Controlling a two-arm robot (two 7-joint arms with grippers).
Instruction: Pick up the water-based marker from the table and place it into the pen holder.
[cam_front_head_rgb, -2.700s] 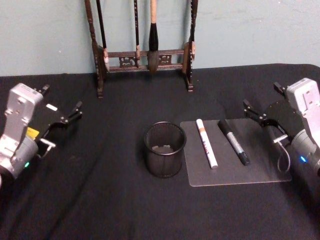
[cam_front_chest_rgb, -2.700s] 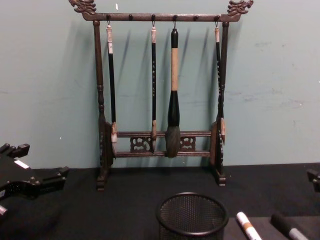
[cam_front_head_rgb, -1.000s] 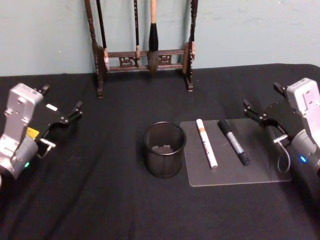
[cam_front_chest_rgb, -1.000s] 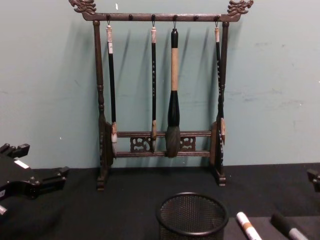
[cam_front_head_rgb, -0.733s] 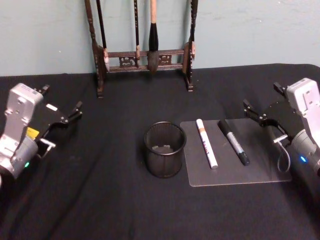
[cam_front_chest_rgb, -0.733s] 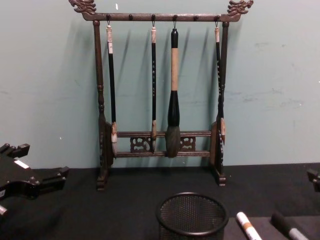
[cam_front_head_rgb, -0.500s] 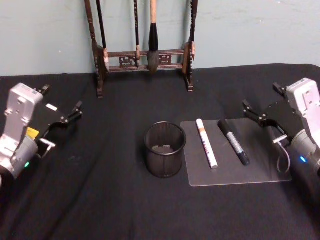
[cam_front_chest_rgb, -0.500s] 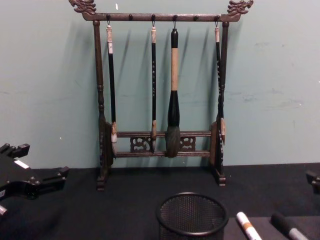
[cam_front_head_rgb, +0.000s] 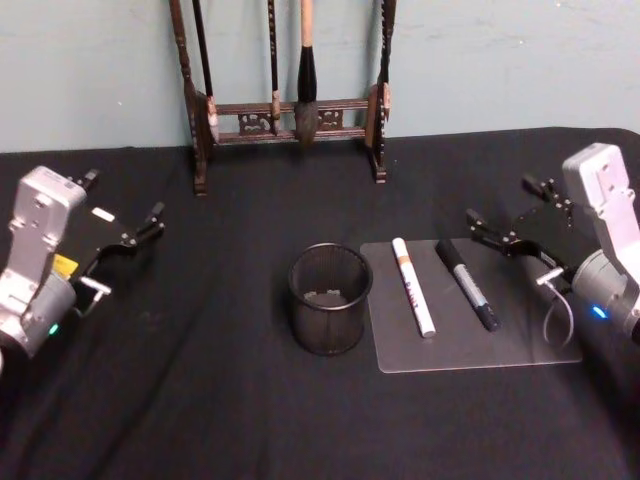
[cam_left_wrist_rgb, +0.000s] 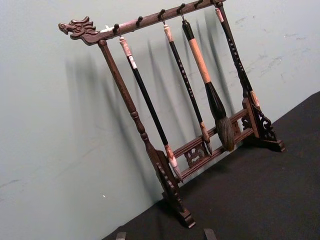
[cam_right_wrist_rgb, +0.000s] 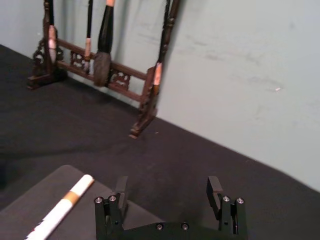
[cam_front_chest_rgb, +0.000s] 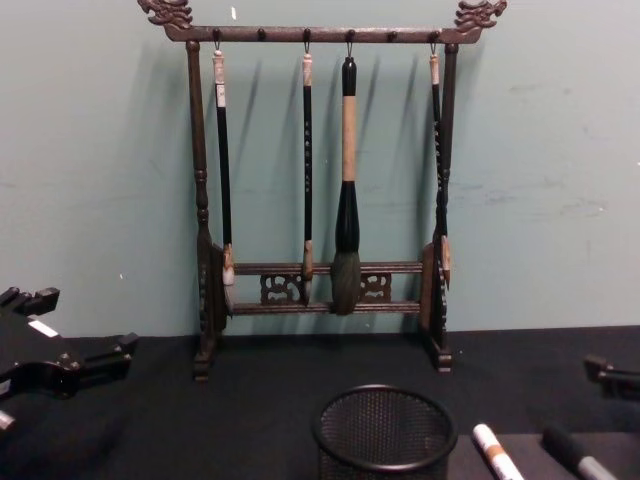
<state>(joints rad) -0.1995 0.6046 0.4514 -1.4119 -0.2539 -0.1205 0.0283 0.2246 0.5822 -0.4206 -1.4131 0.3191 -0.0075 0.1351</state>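
Two markers lie side by side on a grey mat (cam_front_head_rgb: 520, 345): a white marker (cam_front_head_rgb: 412, 285) with an orange band and a black marker (cam_front_head_rgb: 466, 283) with a grey label. Which one is the water-based marker I cannot tell. The pen holder (cam_front_head_rgb: 330, 298), a round black mesh cup, stands just left of the mat. My right gripper (cam_front_head_rgb: 497, 198) hovers open above the mat's far right corner, right of the black marker. In the right wrist view its fingers (cam_right_wrist_rgb: 121, 184) stand apart, with the white marker (cam_right_wrist_rgb: 62, 210) off to one side. My left gripper (cam_front_head_rgb: 125, 193) is parked open at the far left.
A tall dark wooden brush rack (cam_front_head_rgb: 290, 120) with several hanging brushes stands at the back against the green wall. Black cloth covers the table (cam_front_head_rgb: 200, 400). In the chest view the pen holder (cam_front_chest_rgb: 385, 430) is low in the middle.
My right gripper has moved left, toward the black marker and over the mat's corner. The left arm, the markers and the pen holder have not moved.
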